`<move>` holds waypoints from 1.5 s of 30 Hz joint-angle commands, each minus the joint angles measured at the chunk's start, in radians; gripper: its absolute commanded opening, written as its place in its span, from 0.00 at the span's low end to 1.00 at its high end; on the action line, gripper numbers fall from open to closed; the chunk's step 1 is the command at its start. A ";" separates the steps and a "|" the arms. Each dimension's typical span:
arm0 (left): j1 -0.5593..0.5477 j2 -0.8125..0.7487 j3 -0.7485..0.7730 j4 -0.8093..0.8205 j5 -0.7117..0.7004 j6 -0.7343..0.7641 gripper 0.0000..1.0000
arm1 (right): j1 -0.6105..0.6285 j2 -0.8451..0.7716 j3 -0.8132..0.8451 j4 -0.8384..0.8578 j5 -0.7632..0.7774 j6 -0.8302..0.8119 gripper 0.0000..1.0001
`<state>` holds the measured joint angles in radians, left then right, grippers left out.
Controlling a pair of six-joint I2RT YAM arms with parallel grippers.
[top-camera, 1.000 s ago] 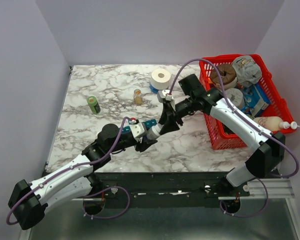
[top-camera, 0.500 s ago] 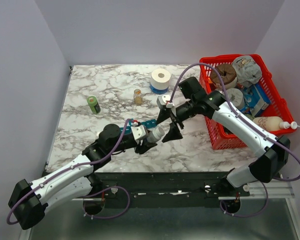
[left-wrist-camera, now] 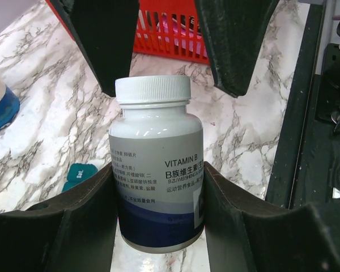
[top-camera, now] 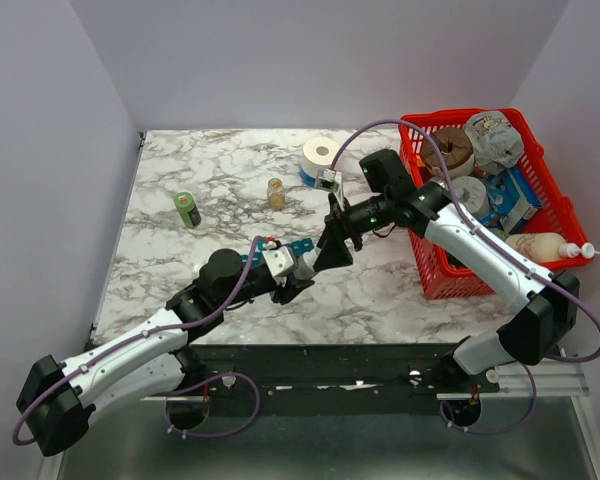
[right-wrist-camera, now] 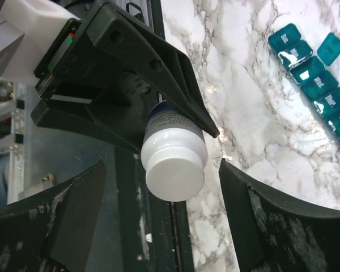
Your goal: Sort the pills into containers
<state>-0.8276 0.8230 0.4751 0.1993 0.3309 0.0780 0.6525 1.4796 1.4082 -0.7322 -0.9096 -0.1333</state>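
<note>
My left gripper (top-camera: 296, 272) is shut on a white-capped vitamin bottle (left-wrist-camera: 156, 170) and holds it above the marble table, cap pointing toward my right gripper (top-camera: 327, 256). The right gripper is open, its fingers (left-wrist-camera: 107, 39) on either side of the bottle's white cap (right-wrist-camera: 175, 170) without touching it. The teal pill organizer strip (right-wrist-camera: 314, 76) lies on the table beyond the bottle, one lid raised; it shows partly in the top view (top-camera: 300, 246) and in the left wrist view (left-wrist-camera: 79, 173). No pills are in view.
A red mesh basket (top-camera: 442, 285) full of items stands at the right. A small amber jar (top-camera: 276, 192), a green can (top-camera: 187, 209) and a white roll on a blue base (top-camera: 322, 157) stand at the back. The table's front edge is nearer to me than the bottle.
My right gripper has turned in place and opened around the cap. The left gripper still holds the bottle in about the same place.
</note>
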 commanded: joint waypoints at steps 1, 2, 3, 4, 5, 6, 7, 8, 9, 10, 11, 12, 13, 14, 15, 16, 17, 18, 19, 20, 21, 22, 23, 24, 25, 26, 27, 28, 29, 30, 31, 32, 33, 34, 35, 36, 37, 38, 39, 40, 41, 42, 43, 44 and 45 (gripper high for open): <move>-0.010 0.002 0.000 0.063 -0.056 -0.012 0.00 | -0.001 0.010 -0.012 0.031 0.014 0.103 0.82; -0.010 0.002 0.000 0.061 -0.059 -0.011 0.00 | -0.001 0.013 -0.012 0.031 0.000 0.103 0.74; -0.010 0.002 0.002 0.060 -0.065 -0.011 0.00 | -0.001 0.015 -0.006 0.028 -0.009 0.103 0.70; -0.010 0.004 0.003 0.058 -0.072 -0.011 0.00 | -0.001 0.019 -0.005 0.025 -0.017 0.101 0.67; -0.010 0.005 0.003 0.057 -0.076 -0.009 0.00 | -0.001 0.021 -0.002 0.022 -0.038 0.101 0.59; -0.010 0.005 0.002 0.057 -0.078 -0.009 0.00 | -0.001 0.024 0.001 0.013 -0.049 0.100 0.55; -0.010 0.005 0.002 0.057 -0.078 -0.007 0.00 | -0.001 0.028 0.011 0.008 -0.058 0.092 0.51; -0.010 0.005 0.000 0.058 -0.078 -0.009 0.00 | -0.001 0.034 0.018 0.004 -0.077 0.087 0.43; -0.010 0.007 -0.001 0.060 -0.075 -0.009 0.00 | -0.001 0.038 0.026 -0.010 -0.084 0.080 0.38; -0.010 0.007 -0.003 0.060 -0.070 -0.009 0.00 | -0.001 0.042 0.047 -0.018 -0.098 0.055 0.33; -0.010 0.007 -0.004 0.061 -0.061 -0.009 0.00 | -0.001 0.056 0.063 -0.027 -0.135 0.035 0.23; -0.010 0.007 -0.009 0.061 -0.050 -0.009 0.00 | 0.001 0.062 0.081 -0.064 -0.150 0.009 0.20; -0.010 0.001 -0.010 0.060 -0.038 -0.006 0.00 | 0.007 0.070 0.107 -0.088 -0.169 -0.082 0.18; -0.010 -0.001 -0.013 0.060 -0.026 -0.004 0.00 | 0.010 0.077 0.151 -0.120 -0.195 -0.148 0.17; -0.010 -0.004 -0.018 0.060 -0.004 -0.003 0.00 | 0.015 0.079 0.172 -0.163 -0.198 -0.210 0.17; -0.010 -0.015 -0.020 0.058 0.003 0.003 0.00 | 0.028 0.077 0.184 -0.188 -0.201 -0.365 0.17; -0.010 -0.021 -0.021 0.051 0.014 0.008 0.00 | 0.035 0.071 0.195 -0.220 -0.219 -0.478 0.17; -0.010 -0.027 -0.021 0.045 0.025 0.012 0.00 | 0.042 0.044 0.183 -0.257 -0.221 -0.591 0.17; -0.010 -0.038 -0.021 0.039 0.033 0.026 0.00 | 0.053 0.025 0.160 -0.250 -0.212 -0.773 0.17; -0.010 -0.044 -0.021 0.025 0.039 0.031 0.00 | 0.055 0.003 0.126 -0.239 -0.204 -0.870 0.19; -0.010 -0.048 -0.020 0.019 0.045 0.035 0.00 | 0.055 -0.025 0.071 -0.207 -0.198 -0.958 0.20; -0.010 -0.054 -0.020 0.012 0.059 0.043 0.00 | 0.056 -0.009 0.089 -0.237 -0.193 -1.111 0.21; -0.010 -0.056 -0.020 0.003 0.060 0.046 0.00 | 0.056 0.020 0.122 -0.277 -0.171 -1.152 0.21; -0.010 -0.056 -0.018 0.000 0.065 0.048 0.00 | 0.056 0.036 0.165 -0.318 -0.164 -1.169 0.20; -0.010 -0.056 -0.016 -0.004 0.068 0.051 0.00 | 0.056 0.041 0.166 -0.309 -0.161 -1.189 0.21; -0.010 -0.056 -0.016 -0.008 0.069 0.052 0.00 | 0.056 0.036 0.163 -0.308 -0.158 -1.201 0.23; -0.010 -0.056 -0.020 -0.008 0.071 0.052 0.00 | 0.056 0.033 0.157 -0.283 -0.163 -1.188 0.25; -0.010 -0.056 -0.021 -0.006 0.069 0.051 0.00 | 0.056 0.036 0.163 -0.277 -0.169 -1.128 0.29; -0.010 -0.056 -0.023 -0.001 0.066 0.052 0.00 | 0.056 0.044 0.169 -0.274 -0.173 -1.093 0.39; -0.010 -0.058 -0.023 0.002 0.065 0.052 0.00 | 0.058 0.047 0.167 -0.256 -0.173 -1.050 0.47; -0.010 -0.056 -0.024 0.006 0.062 0.048 0.00 | 0.056 0.050 0.163 -0.242 -0.169 -0.958 0.55; -0.010 -0.058 -0.026 0.014 0.059 0.046 0.00 | 0.056 0.050 0.153 -0.234 -0.166 -0.919 0.72; -0.010 -0.058 -0.026 0.017 0.057 0.046 0.00 | 0.056 0.054 0.150 -0.233 -0.158 -0.884 0.79; -0.010 -0.061 -0.027 0.020 0.054 0.043 0.00 | 0.056 0.054 0.149 -0.231 -0.158 -0.809 0.82; -0.010 -0.062 -0.027 0.023 0.054 0.040 0.00 | 0.055 0.053 0.146 -0.231 -0.155 -0.766 0.91; -0.010 -0.064 -0.032 0.026 0.051 0.037 0.00 | 0.055 0.048 0.146 -0.225 -0.146 -0.723 0.93; -0.010 -0.068 -0.033 0.031 0.053 0.032 0.00 | 0.055 0.044 0.147 -0.225 -0.138 -0.653 0.95; -0.010 -0.070 -0.036 0.038 0.051 0.031 0.00 | 0.055 0.036 0.146 -0.220 -0.112 -0.616 1.00; -0.010 -0.070 -0.038 0.040 0.051 0.029 0.00 | 0.055 0.028 0.138 -0.201 -0.100 -0.583 1.00; -0.010 -0.068 -0.038 0.040 0.050 0.029 0.00 | 0.052 0.003 0.132 -0.184 -0.085 -0.516 1.00; -0.010 -0.068 -0.038 0.040 0.045 0.028 0.00 | 0.052 -0.010 0.124 -0.164 -0.063 -0.472 1.00; -0.010 -0.068 -0.038 0.040 0.042 0.026 0.00 | 0.050 -0.022 0.104 -0.117 -0.033 -0.426 1.00; -0.010 -0.068 -0.036 0.038 0.036 0.026 0.00 | 0.049 -0.042 0.089 -0.092 -0.017 -0.335 1.00; -0.010 -0.065 -0.036 0.037 0.030 0.025 0.00 | 0.047 -0.048 0.080 -0.073 -0.011 -0.303 1.00; -0.010 -0.065 -0.036 0.038 0.023 0.023 0.00 | 0.047 -0.053 0.071 -0.047 0.006 -0.272 1.00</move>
<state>-0.8371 0.7700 0.4438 0.2066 0.3634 0.1040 0.7002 1.4845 1.5158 -0.9024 -0.9733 -0.6525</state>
